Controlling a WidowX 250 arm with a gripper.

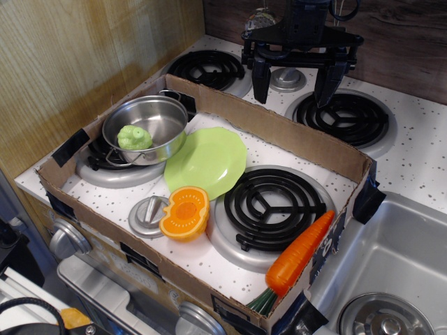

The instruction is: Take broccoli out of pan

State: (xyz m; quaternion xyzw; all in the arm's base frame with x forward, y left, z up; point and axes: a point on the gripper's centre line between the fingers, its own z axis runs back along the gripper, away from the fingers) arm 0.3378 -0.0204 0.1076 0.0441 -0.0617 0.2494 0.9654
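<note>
The broccoli (pixel 134 137) is a pale-green lumpy toy lying inside the pan (pixel 165 114), a shiny steel pot tilted on the front-left burner. My gripper (pixel 293 87) hangs at the back of the stove, above the far cardboard wall, well to the right of and behind the pan. Its two black fingers are spread wide apart and hold nothing.
A cardboard wall (pixel 279 129) fences the front stove area. Inside lie a light-green plate (pixel 207 161), an orange pepper half (pixel 185 213) and a toy carrot (pixel 300 252) leaning on the right wall. A steel sink (pixel 391 279) lies to the right.
</note>
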